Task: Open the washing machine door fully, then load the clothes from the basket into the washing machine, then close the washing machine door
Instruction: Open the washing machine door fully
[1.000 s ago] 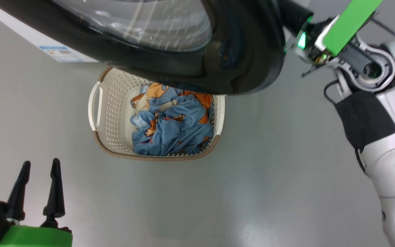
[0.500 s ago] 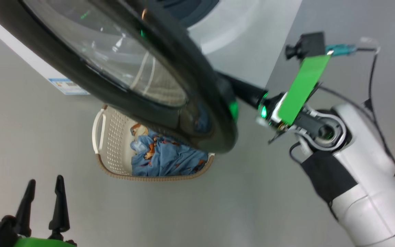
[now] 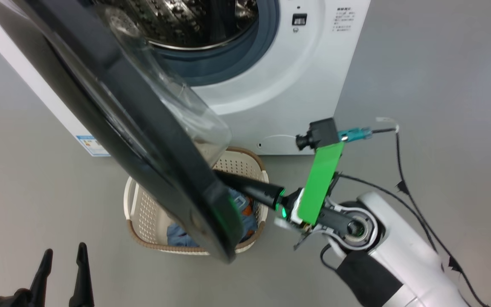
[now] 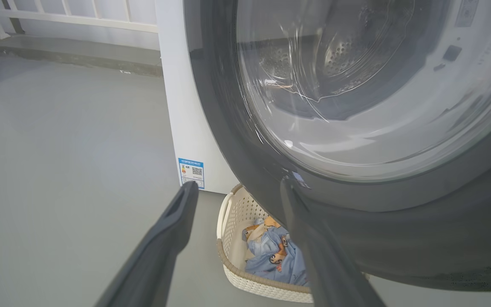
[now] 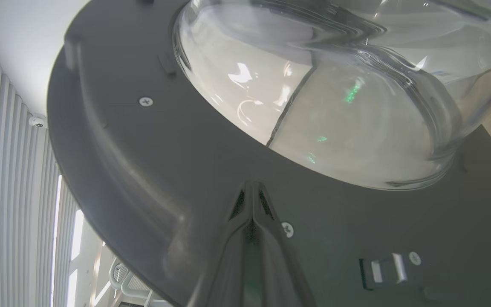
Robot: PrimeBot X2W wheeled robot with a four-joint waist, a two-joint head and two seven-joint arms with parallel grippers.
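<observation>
Your washing machine (image 3: 271,85) sits ahead of both grippers with its drum mouth uncovered. The washing machine door (image 3: 113,128) stands swung out, nearly edge-on to the head camera. Your right gripper (image 5: 252,187) has its two fingers pressed together with nothing between them, tips against the door's dark inner face just under the glass bowl.

The basket (image 3: 143,213) is on the floor below that gripper, partly under the door's lower edge, with the clothes (image 3: 177,236) inside. Your left gripper (image 3: 65,248) hangs empty with its fingers spread, on the door's outer side and well apart from the basket.

A second ago the door's glass covered the top of the head view and hid the drum. Now the drum shows, though the camera tilted too.

The left wrist view gives you the blue label sticker (image 4: 192,173) and the door's outer glass. The right wrist view gives you the inner screws (image 5: 145,101) and a small white catch (image 5: 384,270).
</observation>
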